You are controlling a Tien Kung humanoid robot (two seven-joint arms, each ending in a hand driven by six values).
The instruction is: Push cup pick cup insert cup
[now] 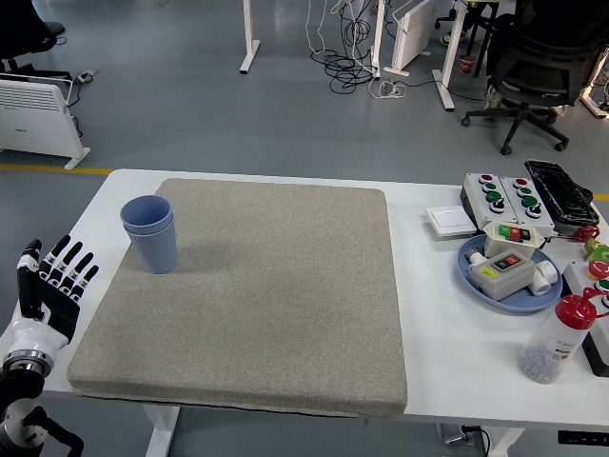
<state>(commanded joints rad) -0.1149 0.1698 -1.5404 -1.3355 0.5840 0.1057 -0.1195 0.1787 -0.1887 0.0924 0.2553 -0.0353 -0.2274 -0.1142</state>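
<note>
Two blue cups [150, 232] stand nested, one inside the other, upright near the far left corner of the grey mat [257, 295]. My left hand [52, 286] is low at the table's left edge, well short of the cups, with its fingers straight and spread and nothing in them. My right hand does not show in the head view.
At the right stand a blue plate [509, 286] with white plastic bottles, a red-capped bottle [559, 339], a grey button box [504, 195] and a black tray [561, 195]. Beyond the table are a bare floor, desk legs and an office chair.
</note>
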